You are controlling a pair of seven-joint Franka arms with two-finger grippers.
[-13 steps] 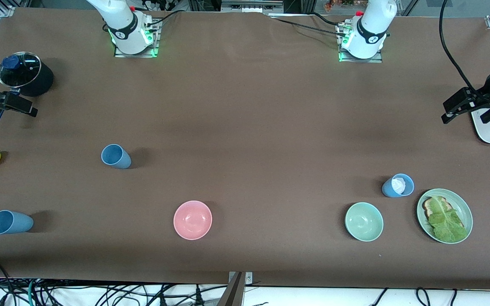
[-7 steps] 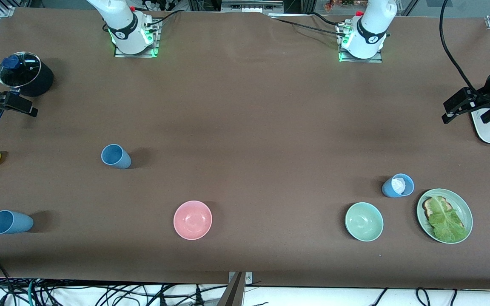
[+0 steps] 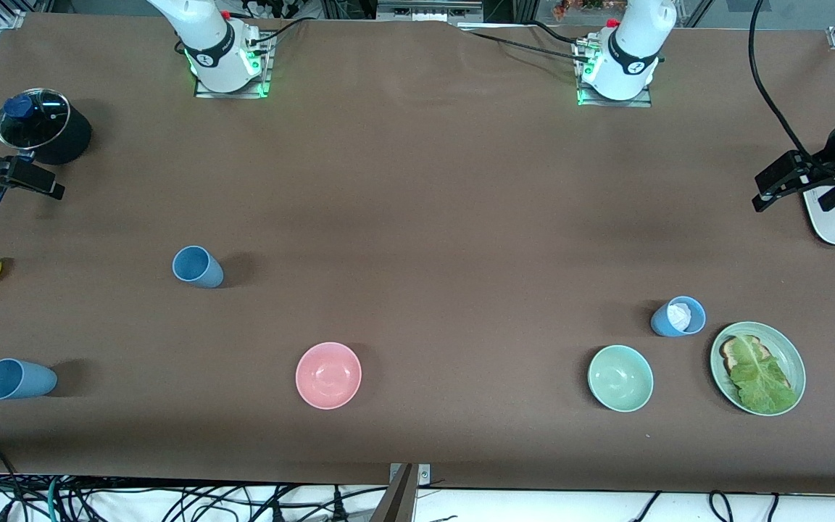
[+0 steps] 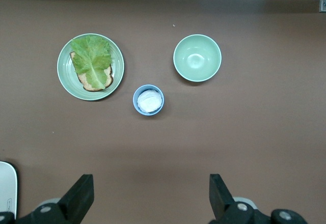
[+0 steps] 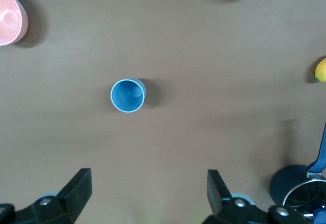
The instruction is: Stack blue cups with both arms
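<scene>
Three blue cups apart on the brown worktop, both grippers up and spread.

Front view: one blue cup (image 3: 197, 266) stands upright toward the right arm's end, a second blue cup (image 3: 17, 379) sits near the front edge by that end's corner, and a third blue cup (image 3: 678, 316) holding something white stands just beside the green plate (image 3: 720, 346) of lettuce toast. The pink bowl (image 3: 328, 375) and pale green bowl (image 3: 620, 378) sit near the front edge.
Left wrist view: the left gripper (image 4: 148, 198) hangs with fingers wide apart, empty, over bare worktop near the filled cup.
Right wrist view: the right gripper (image 5: 148, 196) hangs likewise spread and empty, near the upright cup; a yellow fruit (image 5: 321, 70) lies at the edge.
</scene>
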